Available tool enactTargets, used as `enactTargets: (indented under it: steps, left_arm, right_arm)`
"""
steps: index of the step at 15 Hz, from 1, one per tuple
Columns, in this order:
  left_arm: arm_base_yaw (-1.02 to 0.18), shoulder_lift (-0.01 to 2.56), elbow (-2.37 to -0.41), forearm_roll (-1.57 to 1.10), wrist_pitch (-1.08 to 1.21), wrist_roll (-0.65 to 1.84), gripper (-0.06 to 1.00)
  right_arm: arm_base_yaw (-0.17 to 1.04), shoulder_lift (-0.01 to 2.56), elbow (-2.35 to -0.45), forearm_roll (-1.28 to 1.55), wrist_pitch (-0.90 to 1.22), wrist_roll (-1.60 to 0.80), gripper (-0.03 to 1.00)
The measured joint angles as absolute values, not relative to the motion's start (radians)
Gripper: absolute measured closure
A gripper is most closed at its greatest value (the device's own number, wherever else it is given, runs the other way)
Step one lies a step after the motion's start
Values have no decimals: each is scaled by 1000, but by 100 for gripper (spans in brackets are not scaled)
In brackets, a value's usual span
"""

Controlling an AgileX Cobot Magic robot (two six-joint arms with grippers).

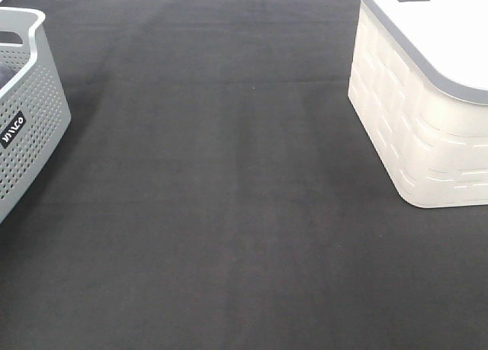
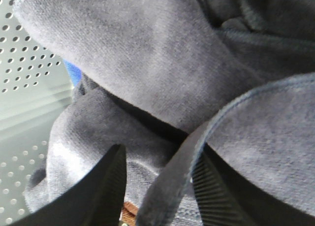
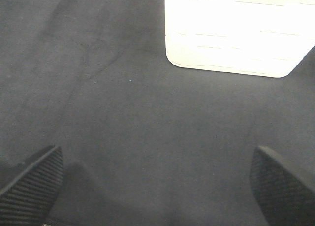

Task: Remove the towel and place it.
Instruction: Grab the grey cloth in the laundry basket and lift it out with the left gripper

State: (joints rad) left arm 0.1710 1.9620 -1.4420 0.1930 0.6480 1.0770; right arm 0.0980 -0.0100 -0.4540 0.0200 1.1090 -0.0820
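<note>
Left gripper (image 2: 160, 156) stands half closed astride a fold of the towel (image 2: 147, 63), bunched inside the grey perforated basket (image 2: 24, 88); you cannot tell whether it pinches. Your right gripper (image 3: 157, 152) gapes wide, empty, above the black mat (image 3: 123, 113) near the white bin (image 3: 236, 34).

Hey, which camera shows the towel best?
Left wrist: the towel fills it, folds and hem close up. Exterior high shows only the basket edge, the towel barely if at all. Right wrist shows none of it.

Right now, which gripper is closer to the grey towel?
Left. The left gripper sits in the basket with a towel fold between its fingers; the right gripper hangs open over dark mat by the white bin.
</note>
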Motion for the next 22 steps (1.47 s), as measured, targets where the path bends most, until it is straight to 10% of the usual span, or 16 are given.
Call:
enactTargets:
  steps: [22]
  left_arm:
    - [171, 1962, -1442, 188, 678, 1076, 69]
  right_arm:
    - [98, -10, -454, 20, 1109, -82, -1]
